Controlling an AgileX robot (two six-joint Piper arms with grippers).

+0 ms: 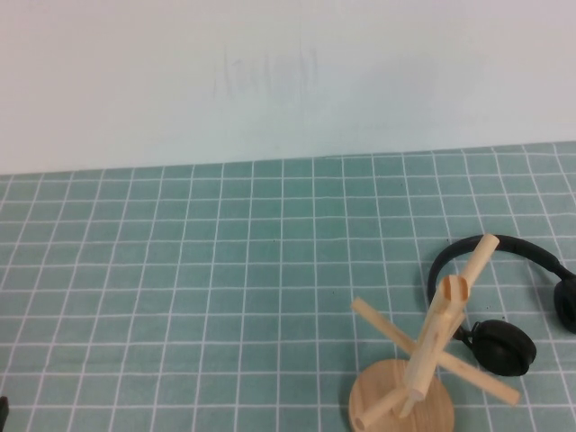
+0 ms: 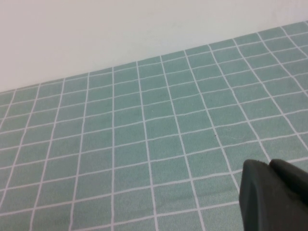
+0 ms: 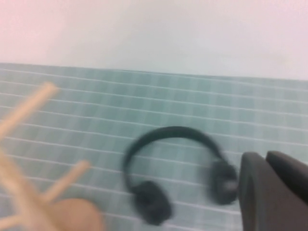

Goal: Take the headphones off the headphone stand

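The black headphones [image 1: 504,346] lie flat on the green grid mat, just behind and to the right of the wooden headphone stand [image 1: 423,346]. They hang on no peg. In the right wrist view the headphones [image 3: 173,132] lie apart from the stand [image 3: 29,110]. My right gripper [image 3: 265,156] is shut and empty, hovering beside one ear cup. My left gripper [image 2: 269,166] is shut and empty over bare mat. Neither gripper shows in the high view.
The green grid mat [image 1: 180,297] covers the table up to a white wall [image 1: 270,72] at the back. A small dark part [image 1: 3,409] shows at the left edge of the high view.
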